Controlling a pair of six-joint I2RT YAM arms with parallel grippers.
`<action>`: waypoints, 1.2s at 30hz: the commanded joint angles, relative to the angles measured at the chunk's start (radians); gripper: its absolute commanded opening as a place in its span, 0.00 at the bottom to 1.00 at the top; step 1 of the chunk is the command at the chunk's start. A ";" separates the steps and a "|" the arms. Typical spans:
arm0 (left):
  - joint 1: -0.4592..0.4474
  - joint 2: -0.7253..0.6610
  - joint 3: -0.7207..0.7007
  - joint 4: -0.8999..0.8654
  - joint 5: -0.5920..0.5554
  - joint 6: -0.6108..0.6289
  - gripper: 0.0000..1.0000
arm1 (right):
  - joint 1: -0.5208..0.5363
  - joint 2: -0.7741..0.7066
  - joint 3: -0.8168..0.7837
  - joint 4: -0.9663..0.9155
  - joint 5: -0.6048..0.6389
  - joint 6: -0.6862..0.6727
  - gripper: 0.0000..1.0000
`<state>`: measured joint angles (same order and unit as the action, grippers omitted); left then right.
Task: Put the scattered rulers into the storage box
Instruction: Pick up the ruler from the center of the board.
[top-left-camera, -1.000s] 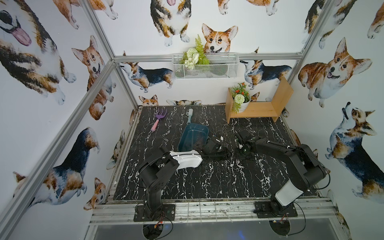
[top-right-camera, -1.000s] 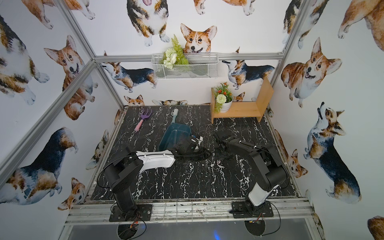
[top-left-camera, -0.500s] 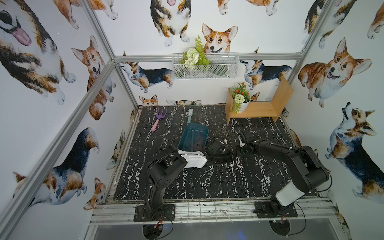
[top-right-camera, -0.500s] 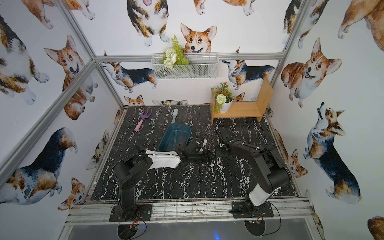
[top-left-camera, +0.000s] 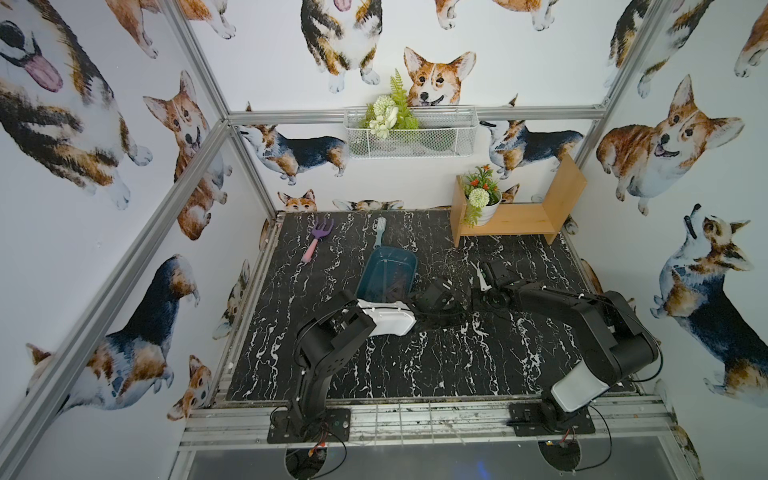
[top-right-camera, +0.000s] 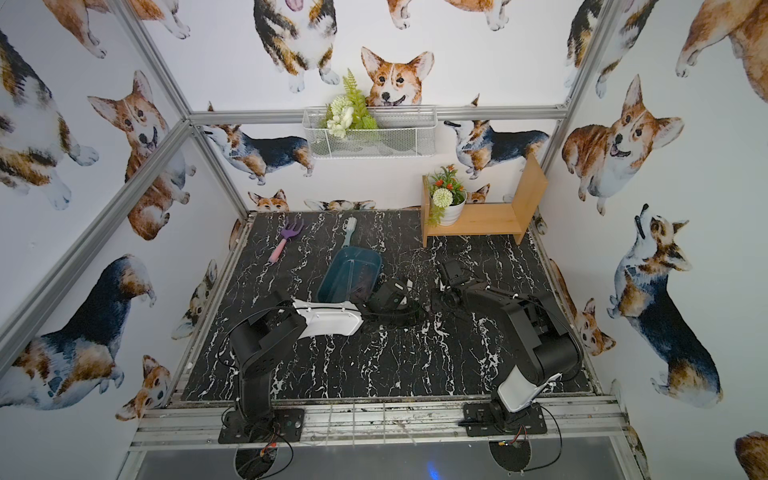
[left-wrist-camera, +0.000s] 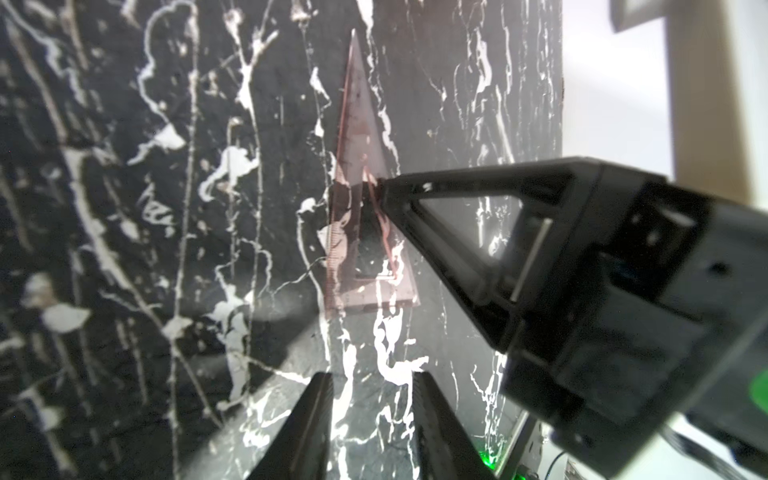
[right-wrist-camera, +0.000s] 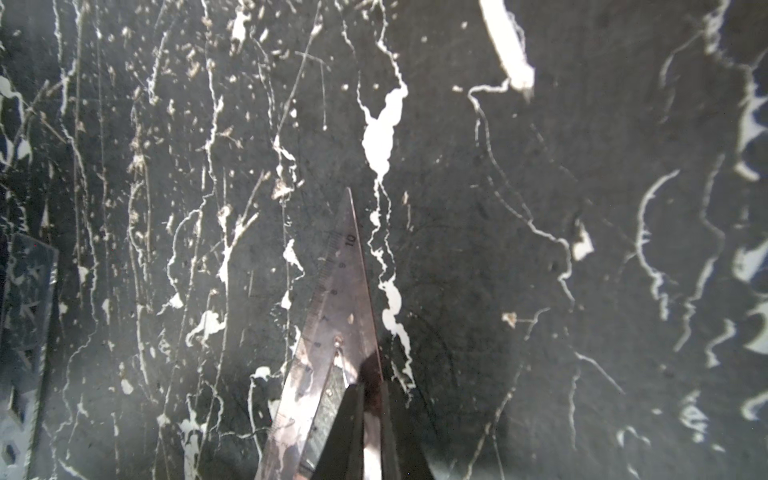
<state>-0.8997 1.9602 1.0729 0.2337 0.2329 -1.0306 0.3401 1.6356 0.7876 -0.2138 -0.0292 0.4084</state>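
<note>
right hand (right-wrist-camera: 372, 401): closed tight, pinching one long edge of the tinted ruler (right-wrist-camera: 338, 307).
tinted ruler: reddish see-thru triangle w/ printed scale, over the mid surface (left-wrist-camera: 124, 208), right of the storage box (top-left-camera: 376, 278). sharp tip points away from the right hand. can't tell if it's lifted off the surface.
left hand (left-wrist-camera: 372, 376): part open, nothing btwn its fingers. faces the ruler's short edge, near it but apart.
storage box: teal tub, mid surface, left of both hands. thin pale strip (top-left-camera: 384, 272) inside, too faint to id.
other: toy rake (top-left-camera: 318, 239) far left, brush (top-left-camera: 380, 232) just beyond the box's far end, wooden shelf (top-left-camera: 519, 218) far right.
</note>
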 joint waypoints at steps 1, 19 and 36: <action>0.001 0.020 0.018 -0.015 -0.018 0.012 0.39 | 0.002 0.038 -0.033 -0.188 -0.023 -0.011 0.13; 0.015 0.122 0.025 0.117 0.016 -0.090 0.43 | 0.002 0.059 -0.052 -0.167 -0.054 -0.010 0.10; 0.024 -0.116 -0.115 0.045 -0.127 -0.029 0.41 | 0.002 0.010 -0.020 -0.211 -0.046 0.003 0.19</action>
<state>-0.8772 1.8721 0.9707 0.3122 0.1524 -1.0935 0.3397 1.6421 0.7746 -0.1146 -0.0715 0.4088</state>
